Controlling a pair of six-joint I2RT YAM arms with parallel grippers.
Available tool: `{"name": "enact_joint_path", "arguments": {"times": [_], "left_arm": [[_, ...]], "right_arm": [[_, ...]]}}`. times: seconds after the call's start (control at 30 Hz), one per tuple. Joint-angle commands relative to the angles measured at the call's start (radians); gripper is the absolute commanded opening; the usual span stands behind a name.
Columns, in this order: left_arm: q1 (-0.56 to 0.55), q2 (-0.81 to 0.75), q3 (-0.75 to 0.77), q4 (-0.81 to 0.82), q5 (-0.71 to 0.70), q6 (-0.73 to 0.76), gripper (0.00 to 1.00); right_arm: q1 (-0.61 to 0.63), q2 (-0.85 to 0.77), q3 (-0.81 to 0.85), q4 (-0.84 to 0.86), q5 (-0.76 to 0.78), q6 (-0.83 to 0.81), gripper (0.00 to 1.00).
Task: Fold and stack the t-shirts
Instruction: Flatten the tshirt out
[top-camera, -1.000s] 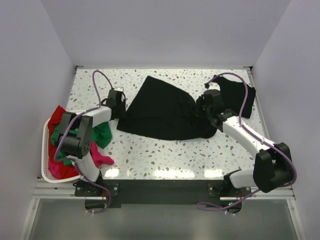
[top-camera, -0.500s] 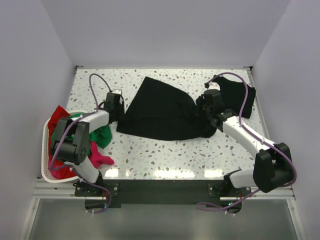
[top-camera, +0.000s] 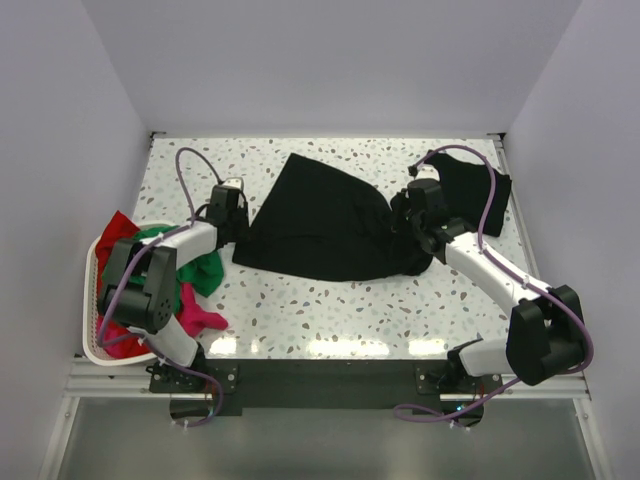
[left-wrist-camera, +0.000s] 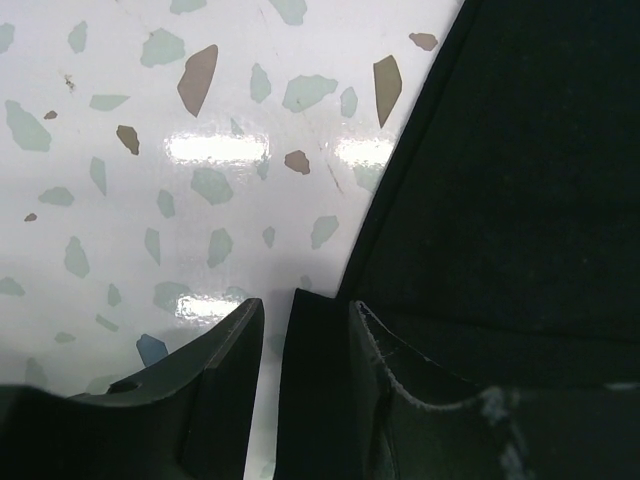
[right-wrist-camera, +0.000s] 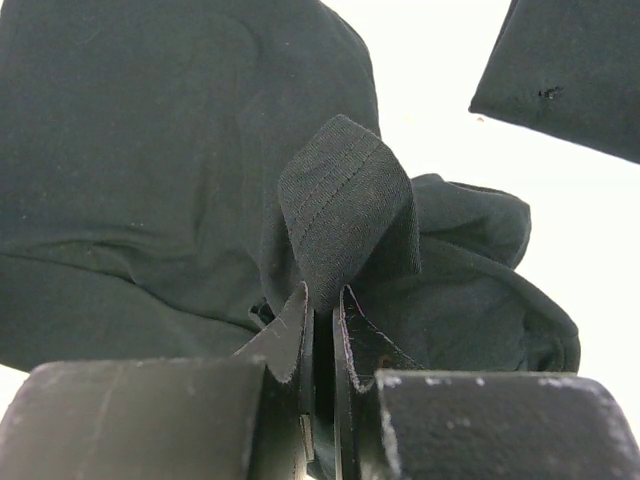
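Observation:
A black t-shirt (top-camera: 320, 220) lies spread, partly bunched, mid-table; it fills the right of the left wrist view (left-wrist-camera: 520, 170). My left gripper (top-camera: 238, 226) sits at its left corner. In the left wrist view my left gripper (left-wrist-camera: 305, 320) is narrowly open, with the shirt's corner (left-wrist-camera: 315, 370) between the fingers and a gap on the left side. My right gripper (top-camera: 405, 226) is at the shirt's right end, shut on a raised fold (right-wrist-camera: 345, 200) of it in the right wrist view (right-wrist-camera: 323, 300). A folded black t-shirt (top-camera: 478, 188) lies at the back right.
A white basket (top-camera: 92, 345) stands at the left front edge, holding red (top-camera: 118, 232), green (top-camera: 200, 268) and magenta (top-camera: 198, 315) shirts that spill over its rim. The enclosure walls stand close on the left, back and right.
My left arm's elbow swung left over the basket and the left gripper shifted slightly left and toward the front at the shirt's left corner. The right gripper and its fold stayed put.

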Motion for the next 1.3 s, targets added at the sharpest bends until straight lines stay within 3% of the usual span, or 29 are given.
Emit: {"name": "enact_joint_path", "arguments": {"times": [0.0, 0.33, 0.43, 0.57, 0.73, 0.87, 1.03, 1.27], "left_arm": [[0.003, 0.010, 0.007, 0.014, 0.009, -0.011, 0.44], [0.000, 0.045, 0.017, -0.005, 0.005, -0.011, 0.33], [0.002, 0.051, 0.019, -0.009, 0.003, -0.010, 0.22], [0.002, 0.055, 0.024, -0.014, -0.014, -0.007, 0.00], [0.000, 0.015, 0.017, -0.003, -0.057, -0.014, 0.00], [0.002, -0.039, 0.028, 0.003, -0.179, -0.040, 0.00], [0.014, -0.165, 0.027, 0.078, -0.236, -0.065, 0.00], [0.088, -0.169, 0.048, 0.130, -0.308, -0.089, 0.00]], "right_arm": [[0.000, -0.007, 0.032, 0.060, -0.004, 0.010, 0.00], [-0.002, -0.007, 0.033, 0.060, -0.005, 0.010, 0.00], [-0.002, -0.008, 0.033, 0.060, -0.005, 0.010, 0.00], [0.000, -0.007, 0.033, 0.058, -0.007, 0.010, 0.00], [-0.002, 0.002, 0.040, 0.060, -0.016, 0.008, 0.00], [0.000, -0.005, 0.050, 0.046, -0.030, 0.001, 0.00], [0.000, -0.054, 0.049, -0.003, 0.036, 0.005, 0.00], [0.000, -0.146, 0.017, -0.139, 0.165, 0.025, 0.10]]}}
